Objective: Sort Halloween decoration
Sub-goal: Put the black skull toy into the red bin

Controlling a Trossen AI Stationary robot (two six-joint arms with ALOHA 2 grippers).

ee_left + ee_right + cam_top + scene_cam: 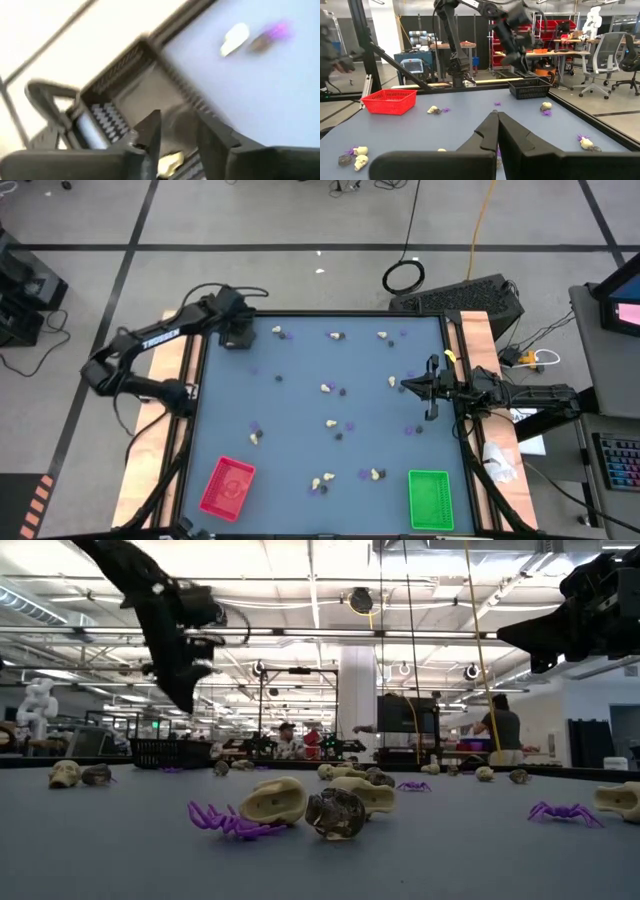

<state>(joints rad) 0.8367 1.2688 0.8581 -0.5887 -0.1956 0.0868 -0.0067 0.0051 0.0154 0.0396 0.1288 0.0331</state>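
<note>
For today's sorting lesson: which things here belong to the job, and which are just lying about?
Job:
cream skulls
dark lumps
purple spiders
red tray
green tray
black tray
left gripper over the black tray

Lying about:
cable coil
keyboard
office chair

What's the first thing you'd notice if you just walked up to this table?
Tiny Halloween trinkets lie scattered over the blue table: cream skulls, dark lumps, purple spiders. The left end effector hangs over a black tray in the far left corner. A red tray and green tray sit at the near edge.
</note>
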